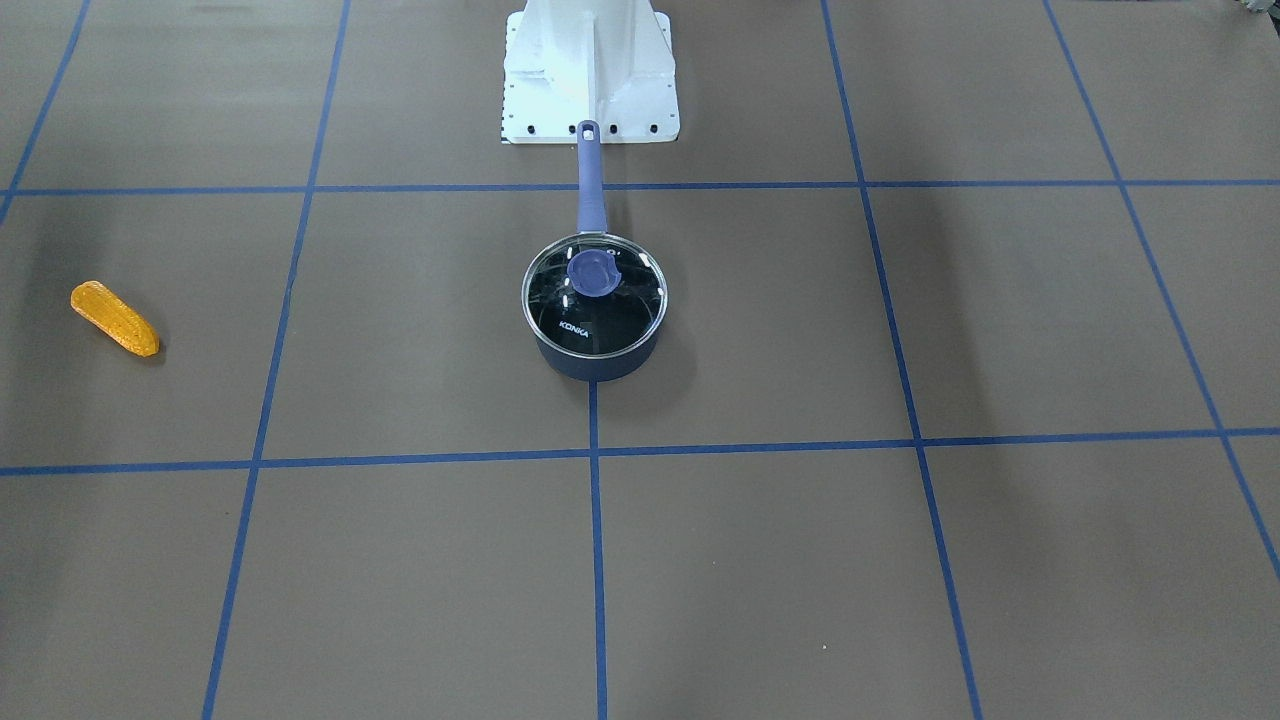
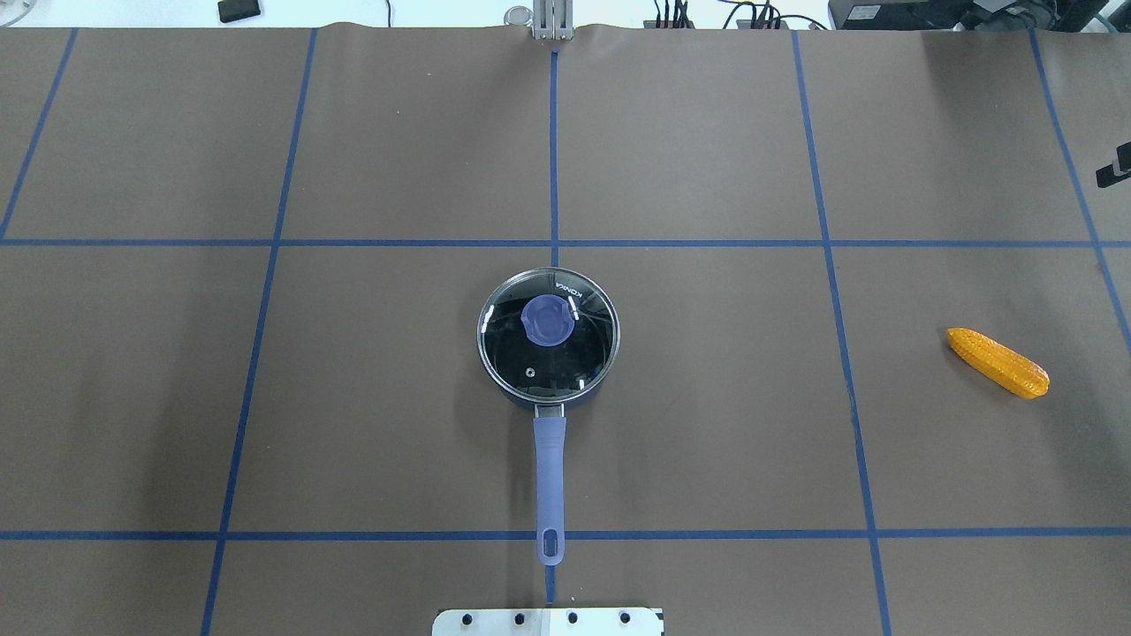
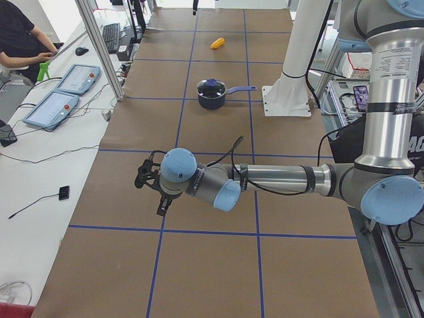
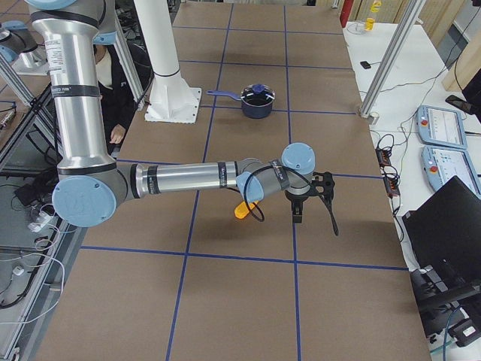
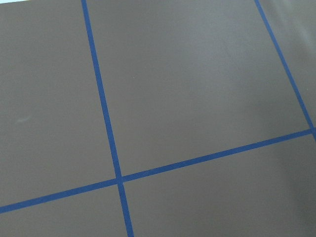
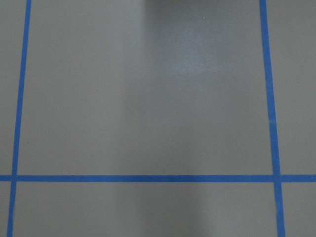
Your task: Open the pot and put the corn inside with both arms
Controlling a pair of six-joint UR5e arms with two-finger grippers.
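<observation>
**Lidded pot at centre, corn off to the robot's right**

The pot [image 1: 595, 365] is a small dark navy saucepan standing upright at the middle of the brown surface [image 1: 800, 560], on the centre blue tape line [image 1: 597, 560]. Its round glass lid [image 1: 600, 322] sits closed on the rim, showing black beneath, with white "KONKA" print and a blue knob [image 1: 594, 272] at the centre. The long lavender-blue handle [image 1: 590, 185] runs straight along the centre line and points at the robot's white base plate [image 1: 590, 100]. Its tip has a hanging hole and ends near that plate.

The corn [image 1: 114, 318] is a small orange-yellow cob with bumpy kernels. It lies flat, well apart from the pot, on the robot's right side. Its long axis runs diagonally to the tape grid, with the narrower end turned toward the pot's side and away from the robot.

Both arms reach out high over the surface at its two ends. The left gripper [image 3: 149, 182] and the right gripper [image 4: 308, 197] appear only in the side views, and both are wide open. The wrist views show only bare surface and tape.
</observation>
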